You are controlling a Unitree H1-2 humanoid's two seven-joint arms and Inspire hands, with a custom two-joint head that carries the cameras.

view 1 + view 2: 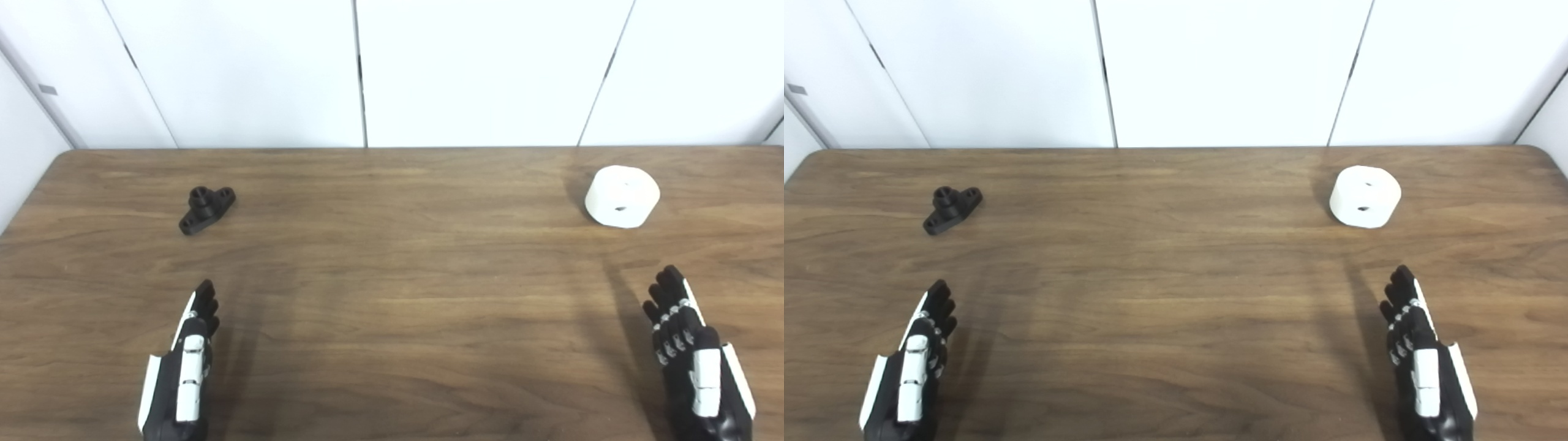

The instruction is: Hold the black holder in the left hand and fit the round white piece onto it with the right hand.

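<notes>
The black holder (pixel 207 209) lies on the wooden table (pixel 392 288) at the far left; it is a small flanged piece with a short post and holes. The round white piece (pixel 622 196) is a thick disc with a small hole, on the table at the far right. My left hand (pixel 184 364) is open and empty at the near left, well short of the holder. My right hand (pixel 695 358) is open and empty at the near right, short of the white piece. Both hands have straight fingers pointing away from me.
White wall panels (pixel 367 67) stand right behind the table's far edge. The table's rounded left corner (pixel 61 156) is near the holder. Its right corner shows in the right eye view (pixel 1540 150).
</notes>
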